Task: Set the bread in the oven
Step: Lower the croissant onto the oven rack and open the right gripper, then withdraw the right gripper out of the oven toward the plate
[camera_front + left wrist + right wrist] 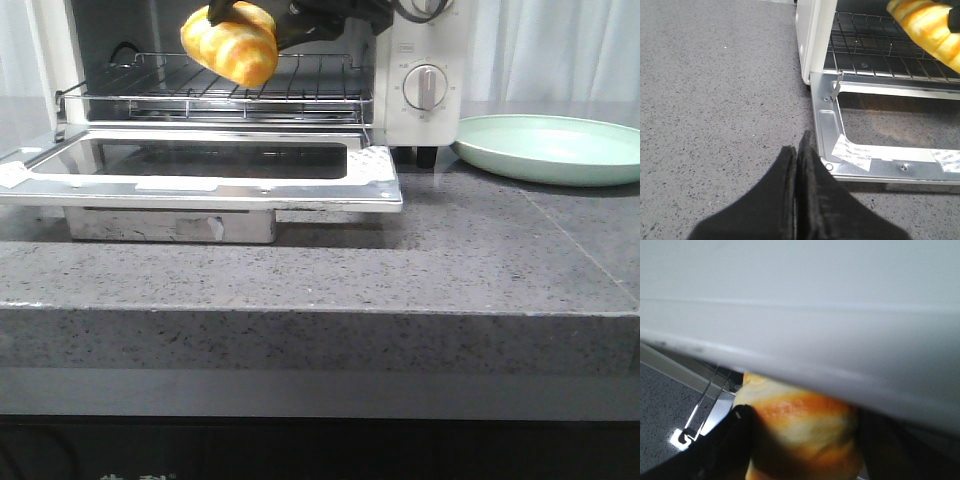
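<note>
The bread (232, 42) hangs in the mouth of the oven (425, 60), above the front of the wire rack (215, 88) and not touching it, with the glass door (200, 165) folded down flat below. The right gripper (245, 22) holds it from above, its dark fingers (737, 432) closed on either side of the roll's upper part. The lower end of the roll dips toward the rack.

By its looks the roll is light, since it hangs from a wide grip without sagging out. Its skin is glossy, so it probably slips easily; a grip across the thick middle, as here, seems safer than one on a tapered tip. Whether it is soft or stiff cannot be told, as no dent shows at the fingers.

It is croissant-shaped, golden yellow with darker orange-brown bands running across it, paler cream between the bands in the right wrist view, and shiny all over.

The left gripper (797, 165) hovers well above the grey speckled worktop (715, 100) just beside the door's near corner, its fingers pressed together and holding nothing. A pale green plate (550, 148) stands bare on the worktop to the right of the oven.
</note>
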`<state>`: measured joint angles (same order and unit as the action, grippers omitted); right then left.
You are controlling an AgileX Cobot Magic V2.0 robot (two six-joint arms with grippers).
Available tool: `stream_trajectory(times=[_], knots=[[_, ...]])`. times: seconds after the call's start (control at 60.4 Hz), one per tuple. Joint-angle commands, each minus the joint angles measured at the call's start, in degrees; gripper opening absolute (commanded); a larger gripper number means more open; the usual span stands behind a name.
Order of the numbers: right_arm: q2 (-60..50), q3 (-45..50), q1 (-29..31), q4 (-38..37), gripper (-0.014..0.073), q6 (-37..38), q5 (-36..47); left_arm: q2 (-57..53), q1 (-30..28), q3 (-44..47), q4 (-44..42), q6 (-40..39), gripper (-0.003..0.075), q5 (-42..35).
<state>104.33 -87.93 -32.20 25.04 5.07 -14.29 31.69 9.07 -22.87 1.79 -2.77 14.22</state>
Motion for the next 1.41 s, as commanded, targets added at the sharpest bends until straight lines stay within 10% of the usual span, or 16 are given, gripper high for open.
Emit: stream_trajectory(times=[0.0,0.679,1.043,1.391], knots=[[-2.91,-2.34,0.34,0.55,0.0527,-0.48,4.66,0.03,-0.18,-1.53,0.46,-0.36,-0.0020,-4.80],[-9.77,-2.03,0.34,0.50,0.0532,-0.48,-4.41,0.03,-0.18,-1.53,0.46,-0.36,-0.0020,-4.80],[-16.42,-2.03,1.30,-3.92,-0.0076,-0.48,-14.27,0.03,-0.18,-1.53,0.46,-0.36,-0.0020,-4.80],[-28.08,4.44,17.03,-12.52,-0.0068,-0.48,-25.19,0.03,-0.18,-1.53,0.46,-0.36,-0.0020,-4.80]])
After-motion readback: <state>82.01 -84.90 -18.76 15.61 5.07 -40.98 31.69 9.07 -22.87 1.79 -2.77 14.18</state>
